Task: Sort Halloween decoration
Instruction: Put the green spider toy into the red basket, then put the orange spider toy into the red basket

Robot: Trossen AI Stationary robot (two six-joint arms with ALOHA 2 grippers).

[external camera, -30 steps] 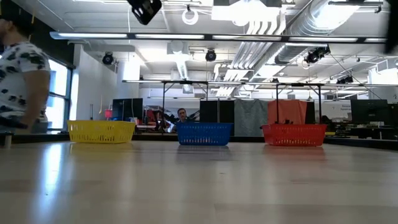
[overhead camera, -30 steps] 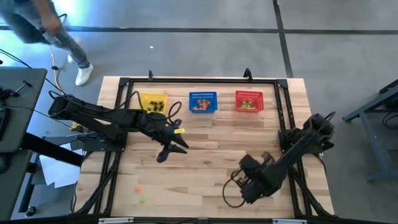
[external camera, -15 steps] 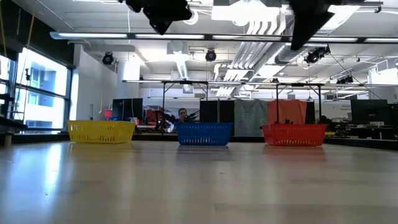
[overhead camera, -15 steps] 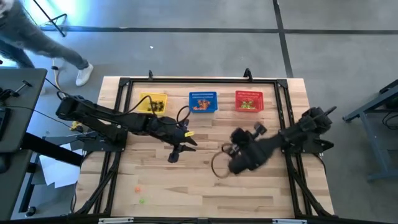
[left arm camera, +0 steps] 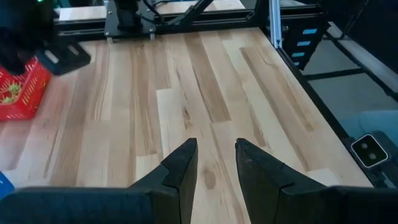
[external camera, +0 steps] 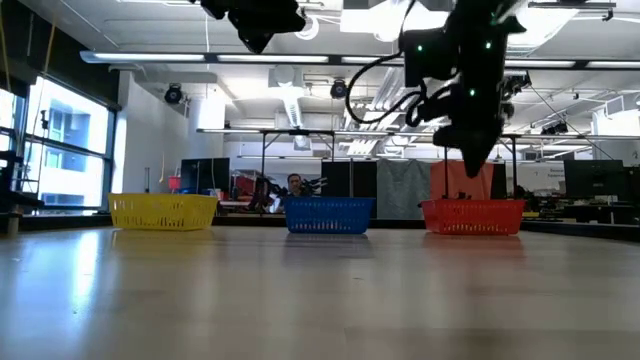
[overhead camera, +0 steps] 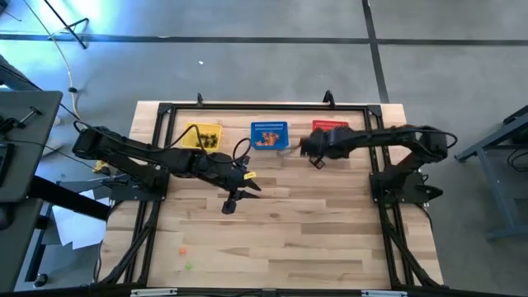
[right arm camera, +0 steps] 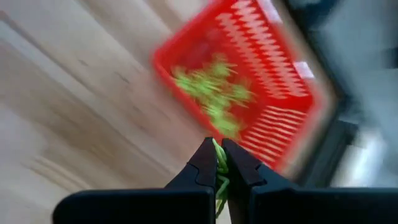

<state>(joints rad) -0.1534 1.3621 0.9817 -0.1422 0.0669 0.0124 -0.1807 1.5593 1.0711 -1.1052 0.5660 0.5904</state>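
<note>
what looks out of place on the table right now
Two tiny trinkets, an orange one and a light green one, lie loose on the table's near left corner, far from the three baskets along the far edge.

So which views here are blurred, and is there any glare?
Right wrist view is motion-smeared: the red basket and its light green trinkets streak, though the right end effector stays crisp. Left wrist view is sharp. High view has blue-white glare on the floor at top left.

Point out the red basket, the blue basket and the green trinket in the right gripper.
red basket (external camera: 472, 216), low view, front wall.
blue basket (external camera: 328, 214), low view, front wall.
green trinket (right arm camera: 219, 157), right wrist view, the part showing between the fingertips.
</note>
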